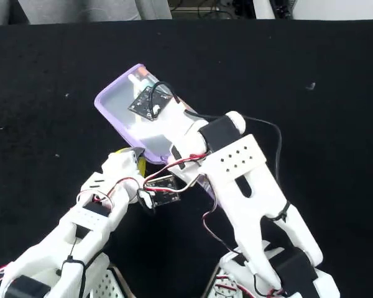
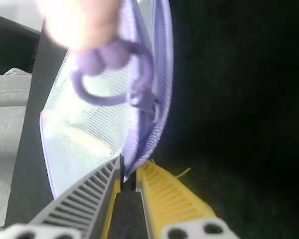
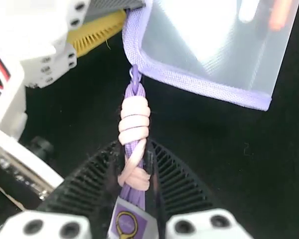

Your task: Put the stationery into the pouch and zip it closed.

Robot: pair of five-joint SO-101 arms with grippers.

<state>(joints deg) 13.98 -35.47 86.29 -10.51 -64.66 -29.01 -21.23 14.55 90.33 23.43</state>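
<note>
Two grippers hold the pouch [image 1: 119, 107] over the table [image 1: 298, 93]: left gripper [image 2: 129, 172] pinches its edge, right gripper [image 3: 134, 167] clamps the cord [image 3: 134, 119]. We fear a skewed pull could jam the zip [image 2: 148, 107] or slip the edge free.

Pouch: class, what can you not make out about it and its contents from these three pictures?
1. Zip state: in the high view an arm covers part of the pouch; in the left wrist view the zip pull is blurred, too near the lens.
2. Stationery: in the right wrist view, blurred shapes behind the pouch wall, cut off by the edge.
3. Cord end: its tag is partly cut off by the bottom of the right wrist view.
</note>
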